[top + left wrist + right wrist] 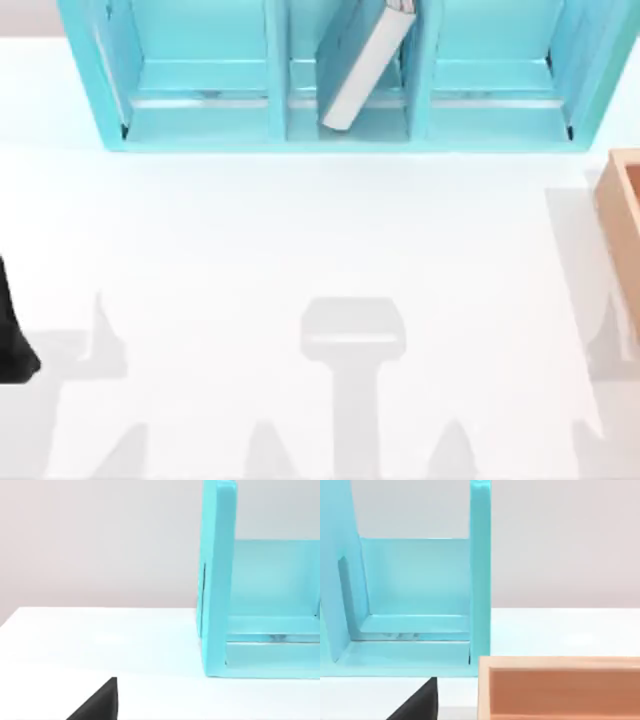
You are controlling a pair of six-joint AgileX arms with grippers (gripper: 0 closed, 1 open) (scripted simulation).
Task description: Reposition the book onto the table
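Leaning tilted in the middle compartment of the cyan shelf unit [340, 80], the teal-blue book [362, 62] shows white page edges. The shelf stands at the back of the matte white bench [300, 230]; a tan wooden box [622, 225] sits by its right end. Whether either pincer is parted or closed cannot be told.

White table [300, 250] bears cyan shelf [275, 75] and wooden box [622, 225].
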